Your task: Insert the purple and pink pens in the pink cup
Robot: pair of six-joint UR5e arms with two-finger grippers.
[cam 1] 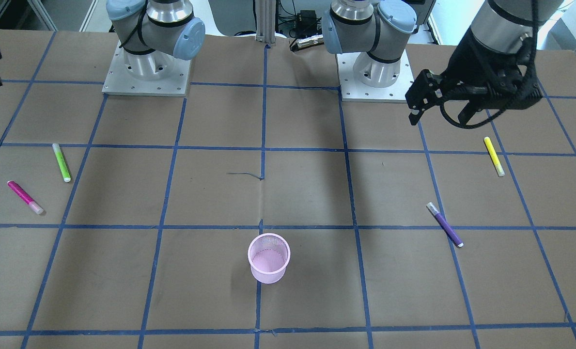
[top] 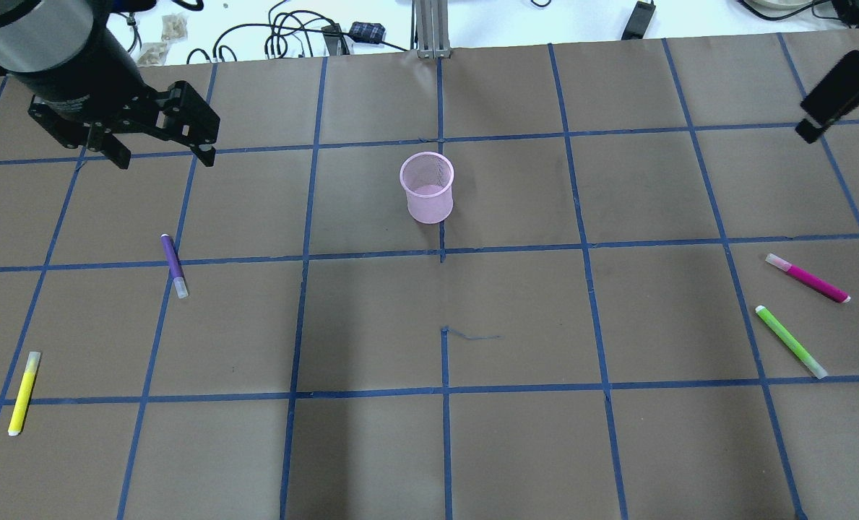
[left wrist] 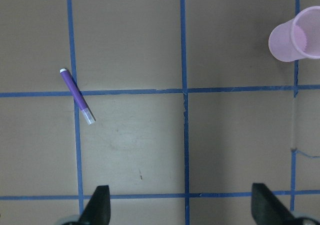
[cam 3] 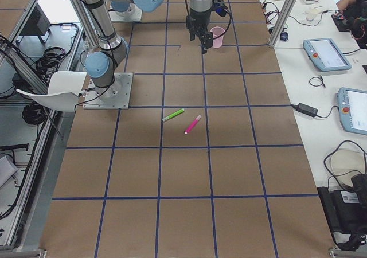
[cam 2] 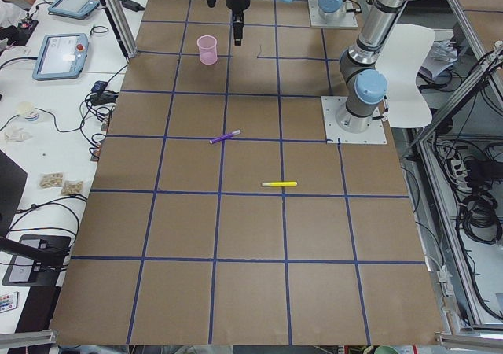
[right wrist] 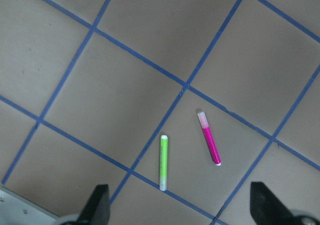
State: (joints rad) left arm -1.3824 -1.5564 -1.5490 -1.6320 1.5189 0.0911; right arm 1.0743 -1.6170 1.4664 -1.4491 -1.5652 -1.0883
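The pink mesh cup [top: 427, 188] stands upright and empty near the table's middle; it also shows in the front view [cam 1: 268, 258]. The purple pen [top: 174, 265] lies flat on the robot's left side, and shows in the left wrist view [left wrist: 76, 95]. The pink pen [top: 808, 278] lies flat at the right, and shows in the right wrist view [right wrist: 209, 144]. My left gripper [top: 165, 155] is open and empty, raised above the table beyond the purple pen. My right gripper [top: 808, 130] is open and empty, raised high above the table at the right.
A yellow pen [top: 23, 393] lies at the near left. A green pen [top: 790, 341] lies next to the pink pen, and shows in the right wrist view [right wrist: 163, 162]. Blue tape lines grid the brown table. Both arm bases [cam 1: 146, 72] stand at the robot's edge.
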